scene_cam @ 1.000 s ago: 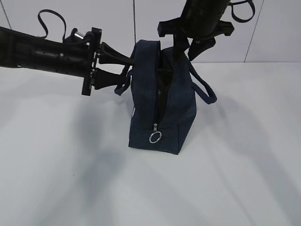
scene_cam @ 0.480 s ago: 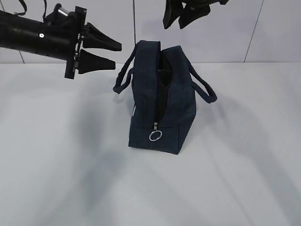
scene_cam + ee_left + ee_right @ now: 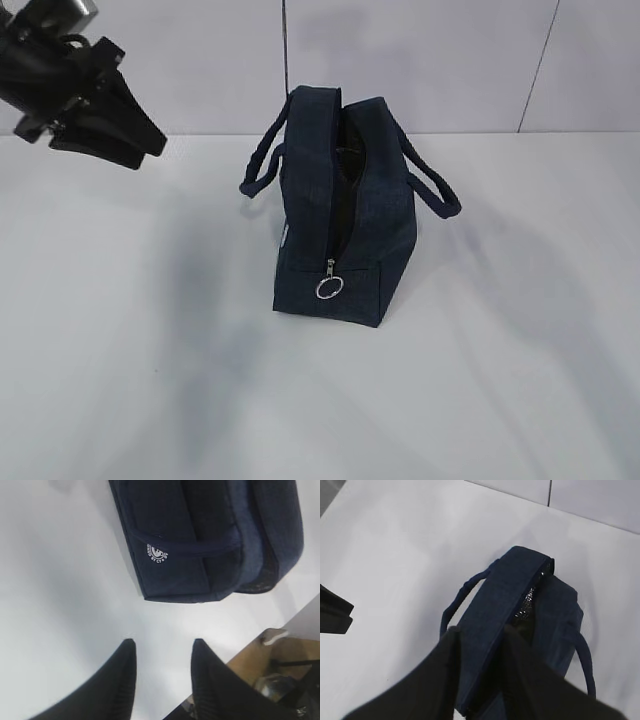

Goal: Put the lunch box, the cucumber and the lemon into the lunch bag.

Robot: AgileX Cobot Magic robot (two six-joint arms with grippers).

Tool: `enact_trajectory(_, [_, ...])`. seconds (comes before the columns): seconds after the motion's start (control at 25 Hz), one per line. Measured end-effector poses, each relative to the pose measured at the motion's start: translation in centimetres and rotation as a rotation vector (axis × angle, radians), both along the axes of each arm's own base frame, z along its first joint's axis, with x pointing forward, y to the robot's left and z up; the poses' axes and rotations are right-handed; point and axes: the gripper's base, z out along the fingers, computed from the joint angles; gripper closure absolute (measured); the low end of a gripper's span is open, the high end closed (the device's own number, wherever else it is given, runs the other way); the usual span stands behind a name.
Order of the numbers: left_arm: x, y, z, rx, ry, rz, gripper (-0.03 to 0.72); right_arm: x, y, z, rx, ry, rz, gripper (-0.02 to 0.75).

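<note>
Where grey wall panels begin, white table point(image 3: 150, 350), lunch bag point(image 3: 345, 215).

White table point(image 3: 520, 380) — pale panelled wall point(image 3: 430, 60) behind.

A plain white table point(image 3: 520, 380) with a smooth matte top carries the scene, running back to a pale panelled wall. Only one thing stands directly on it: the lunch bag point(image 3: 305, 180), dark navy fabric, upright near the middle. Its zipper is open along the top, and the silver ring pull point(image 3: 330, 289) hangs at the near end. Its two loop handles droop to either side. Soft grey shadows fall across the tabletop around it.
</note>
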Motion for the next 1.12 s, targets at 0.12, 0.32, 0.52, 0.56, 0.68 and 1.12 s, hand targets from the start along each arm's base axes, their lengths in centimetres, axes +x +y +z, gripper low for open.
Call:
enact_trajectory(0.12, [-1.2, 0.4, 2.1, 0.044, -0.052, -0.005, 0.418, -1.7, 0.3, 1.9, 0.008, -0.049, 0.037, 0.510])
enact_trajectory(0.32, [-3.3, 1.3, 5.5, 0.132, -0.150, -0.009, 0.430, -5.5, 2.0, 4.8, -0.018, -0.133, 0.110, 0.510])
enact_trajectory(0.52, [-5.3, 2.7, 7.8, 0.272, -0.204, 0.039, 0.435, -8.7, 2.5, 5.7, -0.079, -0.165, 0.147, 0.510])
enact_trajectory(0.56, [-5.7, 2.9, 8.4, 0.287, -0.219, 0.048, 0.436, -9.2, 2.3, 5.7, -0.087, -0.160, 0.148, 0.510])
enact_trajectory(0.68, [-7.1, 3.1, 10.1, 0.294, -0.262, 0.057, 0.437, -11.1, 1.1, 5.6, -0.098, -0.138, 0.135, 0.510])
enact_trajectory(1.12, [-9.2, 3.3, 12.4, 0.283, -0.327, 0.073, 0.445, -19.5, -4.2, 0.8, 0.046, -0.384, 0.071, 0.510])
